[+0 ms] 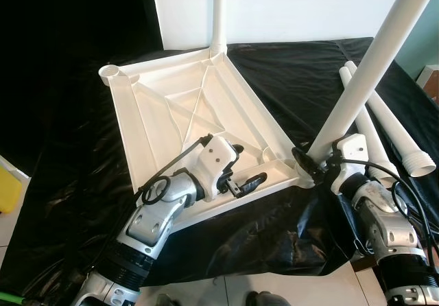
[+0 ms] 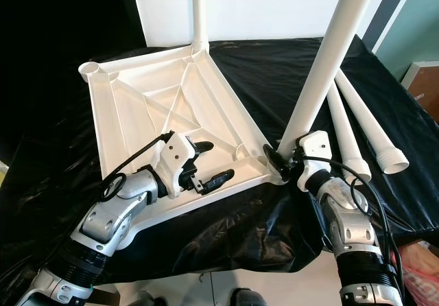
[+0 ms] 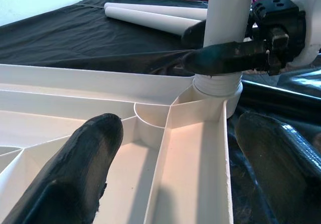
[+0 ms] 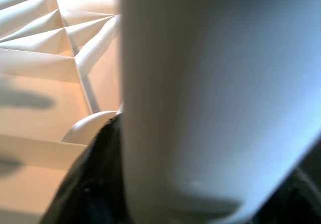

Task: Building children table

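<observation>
Black plastic sheet (image 1: pixel 288 66), ribbed white tabletop (image 1: pixel 192 107), right gripper (image 1: pixel 310 163) clamping round leg (image 1: pixel 363 73), left gripper (image 1: pixel 241 172) spread wide.

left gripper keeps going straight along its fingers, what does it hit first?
Probably the white plastic table leg seated in the upturned tabletop's corner socket, where the right gripper is clamped on it. The left gripper is open; depth is uncertain.

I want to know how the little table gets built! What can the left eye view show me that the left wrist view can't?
Left eye view: the whole upside-down tabletop, a far leg standing in its corner, an empty corner socket. Left wrist view: close up, the near leg entering its socket, framed by the left hand and its open fingers. Both: the right hand gripping the near leg, spare legs lying on the black sheet.
</observation>
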`<state>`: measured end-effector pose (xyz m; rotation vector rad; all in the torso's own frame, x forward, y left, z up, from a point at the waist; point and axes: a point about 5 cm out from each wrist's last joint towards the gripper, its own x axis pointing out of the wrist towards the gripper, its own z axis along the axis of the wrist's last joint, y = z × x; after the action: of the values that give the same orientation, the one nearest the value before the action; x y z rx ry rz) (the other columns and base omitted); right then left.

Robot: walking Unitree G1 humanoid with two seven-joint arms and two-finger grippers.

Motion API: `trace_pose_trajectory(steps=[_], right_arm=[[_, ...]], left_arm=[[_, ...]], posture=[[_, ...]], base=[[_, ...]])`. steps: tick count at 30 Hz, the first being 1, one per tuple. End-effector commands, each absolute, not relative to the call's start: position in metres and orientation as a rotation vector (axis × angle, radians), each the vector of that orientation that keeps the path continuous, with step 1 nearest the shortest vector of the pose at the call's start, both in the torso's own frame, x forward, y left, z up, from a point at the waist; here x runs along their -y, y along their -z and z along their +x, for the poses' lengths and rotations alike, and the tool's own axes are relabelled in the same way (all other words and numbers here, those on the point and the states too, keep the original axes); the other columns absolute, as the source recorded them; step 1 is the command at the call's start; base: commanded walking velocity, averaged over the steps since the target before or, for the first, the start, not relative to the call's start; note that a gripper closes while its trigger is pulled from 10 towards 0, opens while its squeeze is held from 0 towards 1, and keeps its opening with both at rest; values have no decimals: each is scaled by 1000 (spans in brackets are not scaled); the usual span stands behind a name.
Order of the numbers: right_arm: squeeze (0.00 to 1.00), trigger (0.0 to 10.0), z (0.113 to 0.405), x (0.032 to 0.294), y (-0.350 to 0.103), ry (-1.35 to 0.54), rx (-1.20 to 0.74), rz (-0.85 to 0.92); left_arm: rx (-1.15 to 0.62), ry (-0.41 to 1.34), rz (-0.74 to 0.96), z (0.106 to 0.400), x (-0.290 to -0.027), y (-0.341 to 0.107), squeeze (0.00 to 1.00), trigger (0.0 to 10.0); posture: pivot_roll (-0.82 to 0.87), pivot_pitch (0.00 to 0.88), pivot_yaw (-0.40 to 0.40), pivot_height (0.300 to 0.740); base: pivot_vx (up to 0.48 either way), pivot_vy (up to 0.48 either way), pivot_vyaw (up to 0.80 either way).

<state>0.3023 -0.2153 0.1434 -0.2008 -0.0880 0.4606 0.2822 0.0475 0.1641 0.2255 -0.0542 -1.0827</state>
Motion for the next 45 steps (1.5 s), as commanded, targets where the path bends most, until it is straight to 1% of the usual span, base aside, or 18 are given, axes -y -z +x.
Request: trace_pose_trajectory(steps=[1, 9, 10, 11, 12, 16, 22, 26, 27, 28, 29, 31, 33, 34, 35, 36, 38, 45], right_arm=[[0, 0, 302, 216, -134, -477, 49, -206], [0, 0, 297, 220, -126, -456, 28, -169], [0, 5882, 296, 220, -124, -439, 26, -161], [0, 5882, 296, 220, -124, -439, 26, -161], [0, 10000, 296, 220, -122, -410, 24, -146], [0, 10000, 295, 218, -120, -352, 26, -138], [0, 10000, 294, 210, -119, -183, 22, -104], [0, 10000, 293, 209, -118, -154, 18, -103], [0, 10000, 291, 204, -114, -76, 2, -74], [0, 10000, 291, 204, -114, -76, 2, -74], [0, 10000, 290, 198, -110, 13, -18, -58], [0, 10000, 290, 198, -110, 13, -18, -58], [0, 10000, 288, 183, -103, 172, -49, 3], [0, 10000, 288, 183, -103, 172, -49, 3], [0, 10000, 288, 172, -102, 211, -52, 33], [0, 10000, 288, 172, -102, 211, -52, 33], [0, 10000, 289, 152, -104, 196, -46, 87], [0, 10000, 288, 150, -109, 163, -28, 95]], left_arm=[[45, 1096, 237, 282, -47, -163, 0, 10000], [44, 1097, 236, 281, -48, -163, 0, 10000], [43, 1098, 235, 281, -48, -163, 0, 10000], [43, 1098, 235, 281, -48, -163, 0, 10000], [43, 1099, 235, 281, -48, -163, 0, 10000], [43, 1099, 234, 281, -47, -163, 0, 10000], [43, 1098, 231, 281, -47, -163, 0, 10000], [43, 1098, 230, 281, -47, -163, 0, 10000], [42, 1097, 231, 281, -47, -163, 0, 10000], [42, 1097, 231, 281, -47, -163, 0, 10000], [42, 1095, 231, 281, -48, -163, 0, 10000], [42, 1095, 231, 281, -48, -163, 0, 10000], [42, 1092, 230, 281, -48, -163, 0, 10000], [42, 1092, 230, 281, -48, -163, 0, 10000], [44, 1090, 228, 281, -47, -163, 0, 10000], [44, 1090, 228, 281, -47, -163, 0, 10000], [46, 1090, 226, 280, -46, -163, 0, 10000], [44, 1092, 229, 280, -46, -163, 0, 10000]], posture=[[-83, 111, 18, 740], [-88, 119, 23, 740], [-89, 121, 23, 740], [-89, 121, 23, 740], [-89, 122, 22, 740], [-90, 124, 21, 740], [-89, 126, 16, 740], [-89, 126, 16, 740], [-82, 127, 14, 740], [-82, 127, 14, 740], [-81, 128, 12, 740], [-81, 128, 12, 740], [-78, 126, 8, 740], [-78, 126, 8, 740], [-75, 125, 7, 740], [-75, 125, 7, 740], [-72, 126, 9, 740], [-74, 127, 6, 740]], base=[[0, 0, 0], [0, 0, 0], [0, 0, 0], [0, 0, 0], [0, 0, 0], [0, 0, 0], [0, 0, 0], [0, 0, 0], [0, 0, 0], [0, 0, 0], [0, 0, 0], [0, 0, 0], [0, 0, 0], [0, 0, 0], [0, 0, 0], [0, 0, 0], [0, 0, 0], [0, 0, 0]])
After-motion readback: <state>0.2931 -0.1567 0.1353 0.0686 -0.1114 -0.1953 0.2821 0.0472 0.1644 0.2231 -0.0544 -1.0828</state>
